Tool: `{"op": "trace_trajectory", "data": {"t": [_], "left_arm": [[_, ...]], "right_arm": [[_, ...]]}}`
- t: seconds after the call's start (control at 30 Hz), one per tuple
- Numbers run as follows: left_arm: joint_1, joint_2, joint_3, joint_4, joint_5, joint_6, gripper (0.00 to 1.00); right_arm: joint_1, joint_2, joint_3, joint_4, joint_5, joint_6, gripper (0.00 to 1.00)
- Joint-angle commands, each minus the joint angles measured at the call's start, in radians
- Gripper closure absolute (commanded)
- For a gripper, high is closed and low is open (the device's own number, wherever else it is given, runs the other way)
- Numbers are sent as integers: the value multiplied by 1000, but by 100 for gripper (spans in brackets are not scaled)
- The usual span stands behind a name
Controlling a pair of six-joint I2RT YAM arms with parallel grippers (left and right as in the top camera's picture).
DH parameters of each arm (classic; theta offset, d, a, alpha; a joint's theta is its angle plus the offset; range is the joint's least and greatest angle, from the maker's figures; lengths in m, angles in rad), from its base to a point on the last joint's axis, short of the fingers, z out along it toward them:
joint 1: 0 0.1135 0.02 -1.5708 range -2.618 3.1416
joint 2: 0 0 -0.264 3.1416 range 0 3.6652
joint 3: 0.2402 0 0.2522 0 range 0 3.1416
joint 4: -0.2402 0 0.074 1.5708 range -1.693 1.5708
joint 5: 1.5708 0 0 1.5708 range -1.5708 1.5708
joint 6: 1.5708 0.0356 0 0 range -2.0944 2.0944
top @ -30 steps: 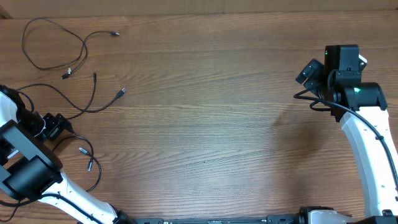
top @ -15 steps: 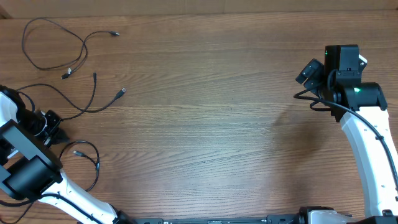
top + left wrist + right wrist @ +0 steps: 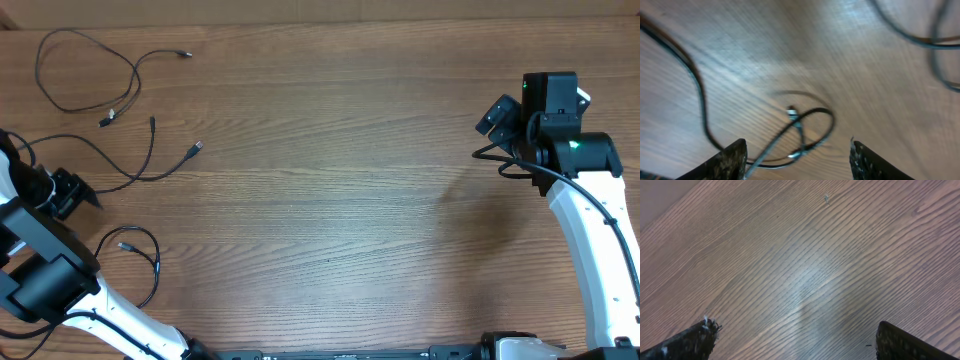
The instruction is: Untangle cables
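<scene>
Three thin black cables lie at the table's left. One is a wide loop (image 3: pixel 134 78) at the far left corner. A second (image 3: pixel 196 148) runs below it with two plug ends. A third is a small loop (image 3: pixel 157 262) near the front left, and it also shows in the left wrist view (image 3: pixel 815 127) with a metallic plug. My left gripper (image 3: pixel 82 196) is open and empty, just left of the cables. In its wrist view the small loop lies on the wood between and beyond the fingers (image 3: pixel 799 162). My right gripper (image 3: pixel 493 115) is open and empty at the far right, over bare wood (image 3: pixel 795 340).
The wooden table (image 3: pixel 330 190) spans the whole view. Thicker black wiring (image 3: pixel 510 160) hangs by the right arm's wrist. The left arm's white body (image 3: pixel 45 270) fills the front left corner beside the small loop.
My left gripper has drawn back to the left and away from the small loop. The loop's plug ends shifted left a little and now lie still. The right arm has not moved.
</scene>
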State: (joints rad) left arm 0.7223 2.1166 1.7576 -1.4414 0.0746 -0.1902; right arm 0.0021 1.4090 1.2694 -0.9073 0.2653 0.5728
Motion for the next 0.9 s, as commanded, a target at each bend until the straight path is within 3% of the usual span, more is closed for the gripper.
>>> {"op": "trace_trajectory", "data": {"t": [0.0,0.13,0.23,0.4,0.53,0.73,0.83,0.87], "left_arm": [[-5,-11,-102,28,-74,43,33],[-19,-11,-177,67,-5,51,31],[-24,-11,-197,73,85,67,35],[-31,-11,-198,57,78,55,38],[-31,-11,-216,46,8,55,31],[-31,-11,-255,34,-60,47,31],[-31,-11,-257,24,-55,47,60],[-31,-11,-257,23,-41,47,64]], "right_arm": [[-1,-8,8,4,2,3,0],[-1,-8,8,4,2,3,0],[-1,-8,8,4,2,3,0],[-1,-8,8,4,2,3,0],[-1,-8,8,4,2,3,0],[-1,-8,8,4,2,3,0],[-1,-8,8,4,2,3,0],[-1,-8,8,4,2,3,0]]}}
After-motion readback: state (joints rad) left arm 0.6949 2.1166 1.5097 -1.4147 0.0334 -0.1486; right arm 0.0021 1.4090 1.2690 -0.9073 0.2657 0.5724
